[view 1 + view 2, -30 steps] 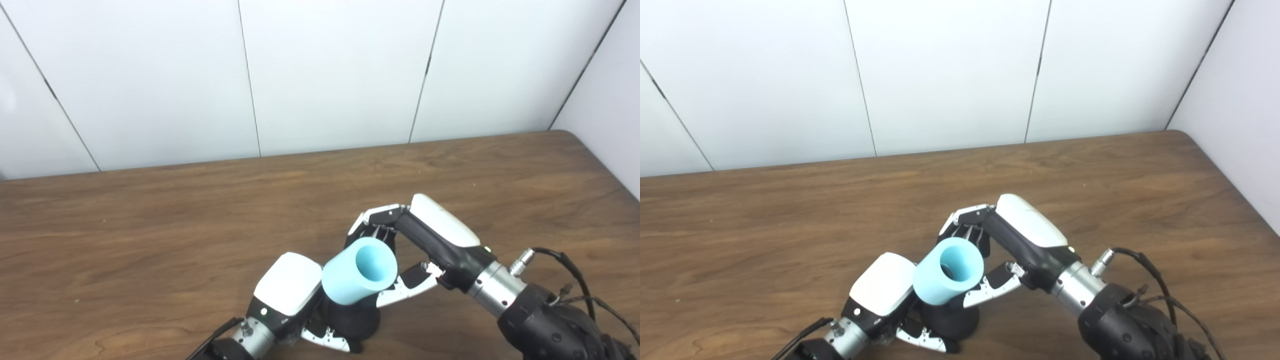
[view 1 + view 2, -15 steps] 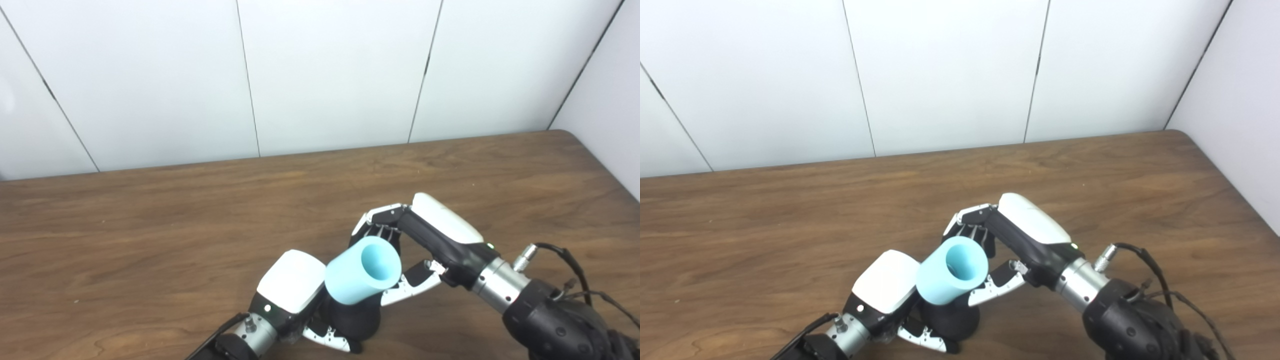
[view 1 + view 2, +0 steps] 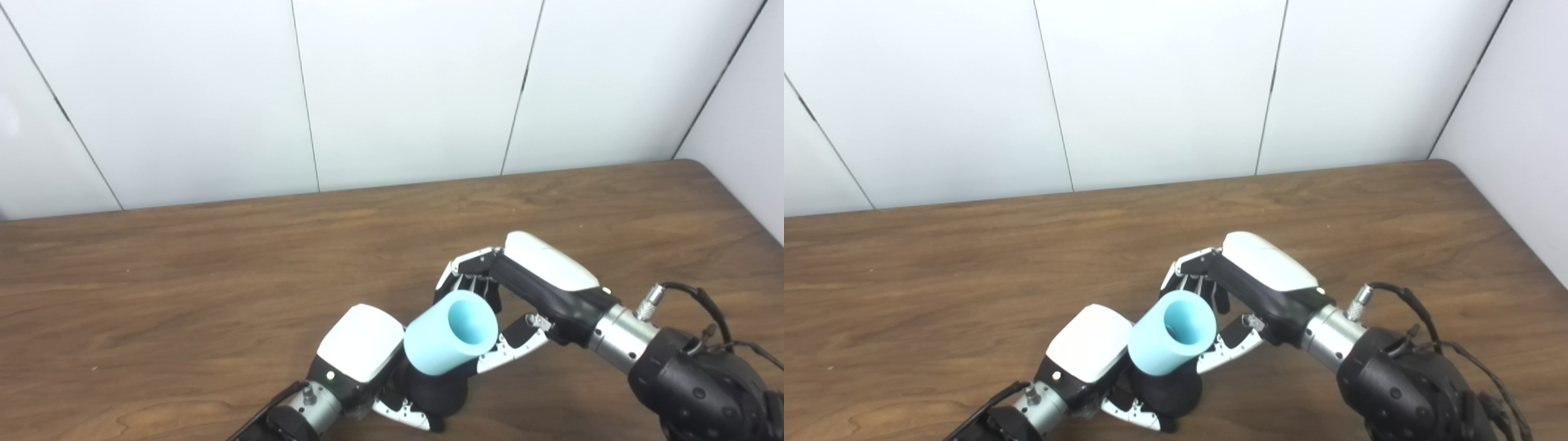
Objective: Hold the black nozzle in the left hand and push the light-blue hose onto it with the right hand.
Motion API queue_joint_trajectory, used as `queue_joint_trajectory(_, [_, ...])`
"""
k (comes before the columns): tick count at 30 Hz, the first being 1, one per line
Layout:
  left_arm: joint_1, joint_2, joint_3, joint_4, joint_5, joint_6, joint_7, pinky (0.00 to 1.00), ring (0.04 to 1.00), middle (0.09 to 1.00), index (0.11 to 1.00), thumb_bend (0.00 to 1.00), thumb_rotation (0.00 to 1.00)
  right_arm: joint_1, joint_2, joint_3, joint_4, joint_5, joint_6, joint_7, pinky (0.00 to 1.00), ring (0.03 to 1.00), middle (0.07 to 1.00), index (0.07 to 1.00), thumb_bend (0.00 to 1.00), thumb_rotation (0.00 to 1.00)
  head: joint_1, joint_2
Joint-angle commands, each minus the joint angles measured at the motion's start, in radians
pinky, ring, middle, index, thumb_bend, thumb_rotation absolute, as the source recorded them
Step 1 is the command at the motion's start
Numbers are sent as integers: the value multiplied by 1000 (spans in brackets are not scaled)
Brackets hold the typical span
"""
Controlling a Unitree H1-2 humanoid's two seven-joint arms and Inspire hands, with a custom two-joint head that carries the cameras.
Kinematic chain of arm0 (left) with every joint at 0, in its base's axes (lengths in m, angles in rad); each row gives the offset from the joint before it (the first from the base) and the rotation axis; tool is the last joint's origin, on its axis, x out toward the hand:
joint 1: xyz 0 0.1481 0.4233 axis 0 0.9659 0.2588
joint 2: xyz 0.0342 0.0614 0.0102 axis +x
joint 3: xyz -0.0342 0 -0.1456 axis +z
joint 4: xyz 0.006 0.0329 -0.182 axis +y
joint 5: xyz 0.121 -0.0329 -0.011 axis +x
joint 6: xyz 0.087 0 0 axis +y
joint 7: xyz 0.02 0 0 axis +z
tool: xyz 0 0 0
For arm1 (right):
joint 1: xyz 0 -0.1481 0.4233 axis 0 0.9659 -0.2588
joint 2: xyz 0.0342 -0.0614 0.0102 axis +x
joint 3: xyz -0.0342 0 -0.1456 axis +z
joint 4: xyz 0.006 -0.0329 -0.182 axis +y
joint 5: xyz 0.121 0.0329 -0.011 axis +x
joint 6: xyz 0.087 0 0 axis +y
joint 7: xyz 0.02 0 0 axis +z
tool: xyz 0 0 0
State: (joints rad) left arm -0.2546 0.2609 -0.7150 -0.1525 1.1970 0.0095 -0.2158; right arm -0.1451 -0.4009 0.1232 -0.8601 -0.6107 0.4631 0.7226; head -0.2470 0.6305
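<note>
The left hand [image 3: 361, 346] wraps its fingers around the black nozzle [image 3: 436, 393], low over the table [image 3: 184, 275]. The blue hose [image 3: 449, 332] sits on top of the nozzle, tilted, open end up. The right hand [image 3: 520, 288] curls its fingers around the hose.

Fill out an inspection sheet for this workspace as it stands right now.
Surface: brown wooden table, bare where visible.
Job's things: light-blue hose sits tilted on the black nozzle.
Clutter: nothing seen.
Hands: left hand grips the nozzle; right hand curls around the hose, contact unclear.
Cables: black cable loops off the right wrist.
Surroundings: white panelled wall behind and at right.
</note>
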Motion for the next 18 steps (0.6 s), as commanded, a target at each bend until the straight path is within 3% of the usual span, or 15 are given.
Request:
queue_joint_trajectory(1, [57,56,-50,115,113,38,-208,476,344,404,518,518,0,-54,-24,-34,-58,-9,5,17,298,394,475,528,493,0,0,0])
queue_joint_trajectory(5, [55,51,-54,117,112,46,-221,531,397,422,521,520,0,-60,-20,-54,-63,-21,6,55,296,389,468,527,492,0,0,-2])
queue_joint_trajectory(11, [50,47,-64,123,118,51,-228,455,337,400,518,517,0,-66,-11,-68,-66,-41,6,90,290,389,468,529,492,0,1,-3])
queue_joint_trajectory(12, [49,47,-65,124,118,51,-227,443,329,436,502,522,0,-70,-9,-71,-66,-47,6,104,289,389,469,529,491,0,0,-4])
queue_joint_trajectory(18, [50,40,-71,126,120,53,-231,527,374,412,523,518,0,-94,8,-92,-69,-84,6,175,295,394,473,527,493,0,3,-7])
